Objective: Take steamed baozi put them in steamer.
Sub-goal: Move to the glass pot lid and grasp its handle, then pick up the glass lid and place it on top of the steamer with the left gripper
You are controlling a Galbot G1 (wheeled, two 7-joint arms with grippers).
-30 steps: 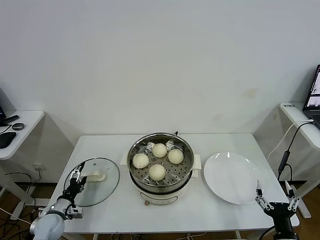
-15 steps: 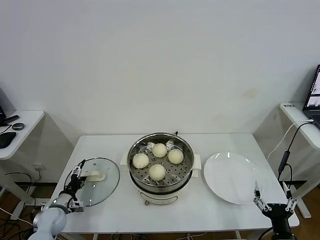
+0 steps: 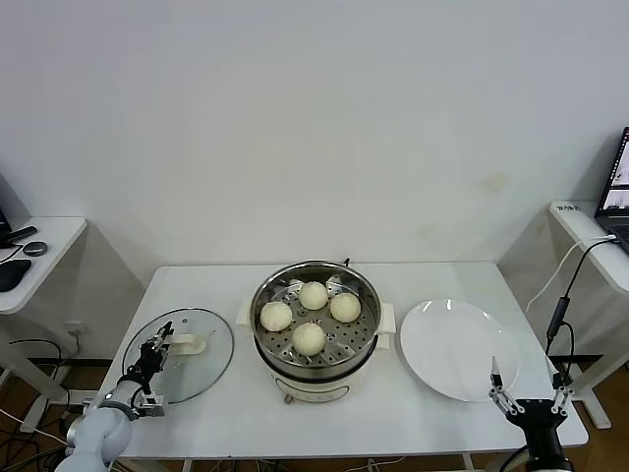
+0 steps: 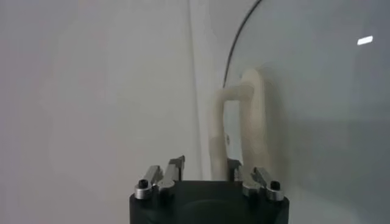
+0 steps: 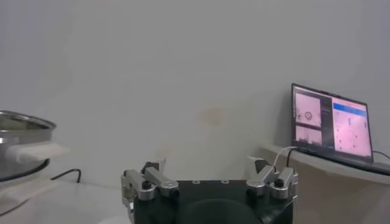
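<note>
The steamer [image 3: 364, 344] stands at the middle of the white table. Four cream-white baozi lie on its perforated tray: one at the back [image 3: 314, 295], one left [image 3: 276, 316], one right [image 3: 345, 307], one at the front [image 3: 309, 338]. My left gripper [image 3: 152, 360] is half open at the handle of the glass lid [image 3: 201, 369]. In the left wrist view its fingers [image 4: 204, 161] point at the lid's white handle [image 4: 244, 115] and are closing on it. My right gripper [image 3: 527, 386] is open and empty, raised above the table's front right, beside the plate; it also shows in the right wrist view [image 5: 201, 165].
A flat white plate [image 3: 457, 349] lies right of the steamer, with nothing on it. The steamer's rim shows in the right wrist view [image 5: 18, 131]. A laptop [image 5: 332, 125] stands on a side desk at the right. Another desk [image 3: 39, 251] stands at the left.
My right gripper has moved a little left along the table's front edge. My left arm has sunk slightly, its gripper staying at the lid's handle. The baozi have not moved.
</note>
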